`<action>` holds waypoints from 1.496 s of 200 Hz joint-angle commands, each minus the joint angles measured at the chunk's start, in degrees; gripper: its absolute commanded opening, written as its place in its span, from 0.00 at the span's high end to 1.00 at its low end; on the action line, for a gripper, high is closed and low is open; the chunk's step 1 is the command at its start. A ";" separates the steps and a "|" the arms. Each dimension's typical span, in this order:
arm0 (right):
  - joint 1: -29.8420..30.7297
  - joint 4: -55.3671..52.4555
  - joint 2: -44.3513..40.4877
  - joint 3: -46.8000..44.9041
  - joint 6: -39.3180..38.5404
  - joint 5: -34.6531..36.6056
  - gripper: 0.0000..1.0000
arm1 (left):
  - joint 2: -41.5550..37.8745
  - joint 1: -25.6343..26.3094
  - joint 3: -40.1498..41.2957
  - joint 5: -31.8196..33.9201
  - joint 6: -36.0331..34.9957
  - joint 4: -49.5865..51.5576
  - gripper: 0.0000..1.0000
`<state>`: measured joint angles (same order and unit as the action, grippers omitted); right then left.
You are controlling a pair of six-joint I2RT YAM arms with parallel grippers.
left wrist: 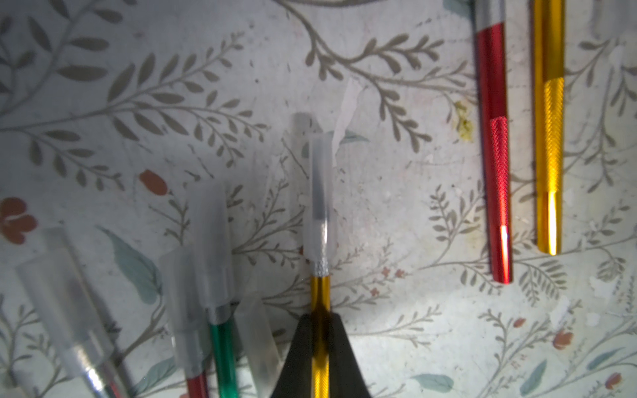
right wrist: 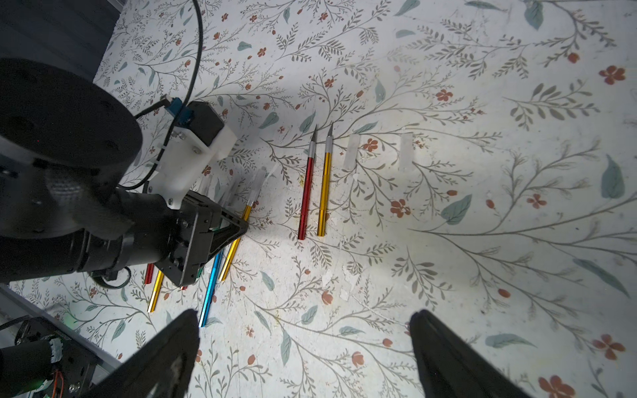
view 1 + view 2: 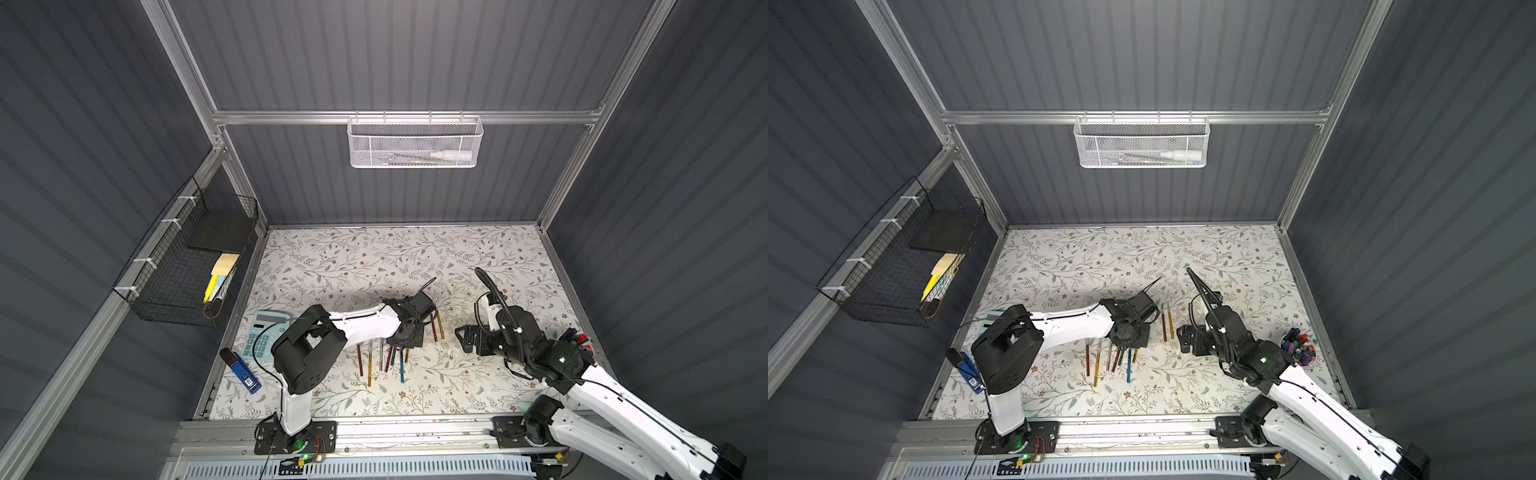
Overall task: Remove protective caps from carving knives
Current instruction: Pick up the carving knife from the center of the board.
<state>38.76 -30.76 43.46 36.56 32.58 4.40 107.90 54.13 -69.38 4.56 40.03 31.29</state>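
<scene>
**A:** What is the left gripper (image 1: pixel 320 324) doing?

**B:** Its jaws are pinching tight on a gold knife (image 1: pixel 320 293). They are gripping the handle just behind the cap (image 1: pixel 320 193), which is sitting over the blade.

**A:** And the right gripper (image 2: pixel 305 313)?

**B:** Its jaws are standing wide apart over bare mat (image 2: pixel 482 241), and it is holding and touching nothing.

**A:** Where are the other knives lying?

**B:** The capped knives (image 1: pixel 224 355) are fanning out under the left gripper and to its left, toward the near side. A red knife (image 2: pixel 306 196) and a bare gold knife (image 2: pixel 324 193) are lying side by side between the two grippers, with their blades pointing far. Two loose caps (image 2: pixel 351 151) are lying just right of that pair.

**A:** Is there room to move?

**B:** The far half of the mat is lying open. A calculator (image 3: pixel 259 332) is sitting at the left edge. A cup (image 3: pixel 1298 347) is sitting at the right edge, close beside the right arm.
</scene>
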 commanded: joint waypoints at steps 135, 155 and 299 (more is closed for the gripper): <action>-4.00 10.77 5.32 -1.89 10.53 -8.06 0.16 | -11.17 -1.18 3.02 -13.48 -7.12 -9.05 0.93; -5.59 13.03 7.38 -0.85 11.49 -11.14 0.20 | -13.24 -2.00 4.56 -16.92 -7.93 -11.34 0.93; -9.00 26.56 25.68 5.30 15.98 -24.97 0.35 | -16.49 -4.91 7.47 -27.99 -8.38 -17.14 0.93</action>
<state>29.93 -6.85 68.12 40.05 47.57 -17.72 92.60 49.17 -62.22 -21.89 32.97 14.76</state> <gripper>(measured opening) 0.662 0.106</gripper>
